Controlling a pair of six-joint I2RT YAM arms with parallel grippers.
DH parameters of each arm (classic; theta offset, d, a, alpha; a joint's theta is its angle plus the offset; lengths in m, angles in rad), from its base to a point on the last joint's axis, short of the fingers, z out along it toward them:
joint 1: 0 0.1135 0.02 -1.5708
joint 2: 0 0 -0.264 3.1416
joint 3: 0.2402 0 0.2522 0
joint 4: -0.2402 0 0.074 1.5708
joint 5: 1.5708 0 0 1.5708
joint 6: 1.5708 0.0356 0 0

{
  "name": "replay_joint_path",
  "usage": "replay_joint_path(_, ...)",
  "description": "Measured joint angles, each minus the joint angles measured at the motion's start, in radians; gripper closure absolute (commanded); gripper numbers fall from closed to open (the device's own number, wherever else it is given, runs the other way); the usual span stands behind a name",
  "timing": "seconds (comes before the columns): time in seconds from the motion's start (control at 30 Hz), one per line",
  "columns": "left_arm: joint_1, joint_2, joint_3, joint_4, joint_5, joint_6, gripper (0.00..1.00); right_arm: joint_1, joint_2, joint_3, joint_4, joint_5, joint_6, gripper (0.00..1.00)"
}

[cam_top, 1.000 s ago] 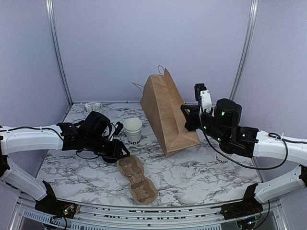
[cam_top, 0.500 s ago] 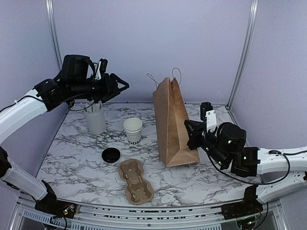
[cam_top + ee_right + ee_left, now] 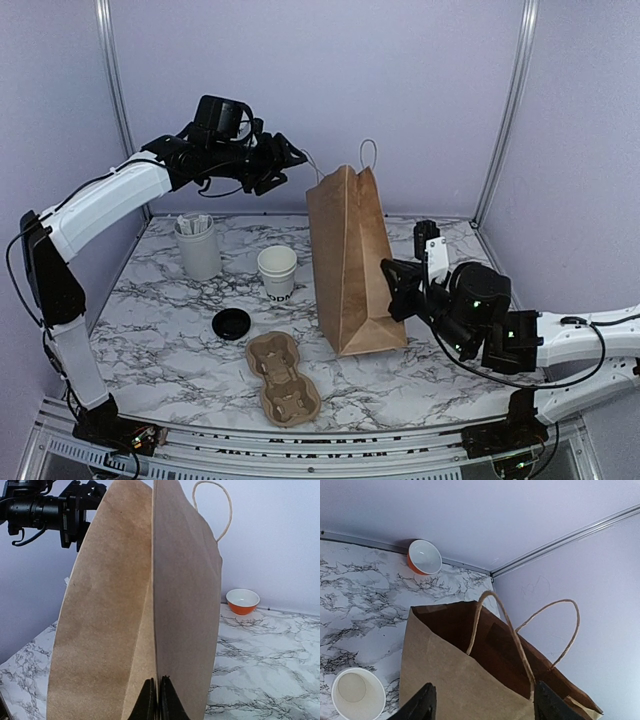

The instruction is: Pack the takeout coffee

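The takeout coffee cup [image 3: 277,271] is a small white paper cup that stands open on the marble table; it also shows in the left wrist view [image 3: 358,694]. Its black lid [image 3: 231,323] lies flat in front of it. A brown paper bag [image 3: 349,258] stands upright with its mouth open [image 3: 485,640]. My left gripper [image 3: 287,158] hangs open high beside the bag's top, its fingertips [image 3: 423,704] spread either side of the near rim. My right gripper [image 3: 157,696] is shut on the bag's side fold, about halfway up.
A brown pulp cup carrier [image 3: 283,378] lies near the front edge. A taller white holder with packets [image 3: 198,248] stands at back left. An orange bowl [image 3: 243,601] sits by the back wall behind the bag. Rope handles [image 3: 547,625] rise from the bag.
My left arm has swung right from above the holder to the bag's top, and its jaws have spread wider. The bag has shifted slightly left, still held by the right gripper.
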State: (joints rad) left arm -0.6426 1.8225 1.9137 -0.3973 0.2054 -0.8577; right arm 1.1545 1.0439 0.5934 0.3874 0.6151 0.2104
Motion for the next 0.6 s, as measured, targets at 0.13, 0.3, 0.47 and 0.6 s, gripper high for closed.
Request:
replay_joint_path(0.13, 0.0, 0.029, 0.034, -0.016, 0.011, -0.019, 0.34, 0.007, 0.001, 0.0, -0.007, 0.001, 0.002, 0.95)
replay_joint_path(0.3, 0.0, 0.03, 0.06, -0.018, 0.022, -0.029, 0.39, 0.013, 0.01, 0.0, -0.03, 0.004, 0.006, 0.95)
replay_joint_path(0.47, 0.0, 0.028, 0.06, -0.019, 0.022, -0.038, 0.49, 0.015, 0.027, 0.0, -0.054, 0.014, 0.007, 0.95)
replay_joint_path(0.6, -0.001, 0.007, 0.03, -0.014, 0.022, -0.042, 0.54, 0.015, 0.041, 0.0, -0.069, 0.026, 0.008, 0.94)
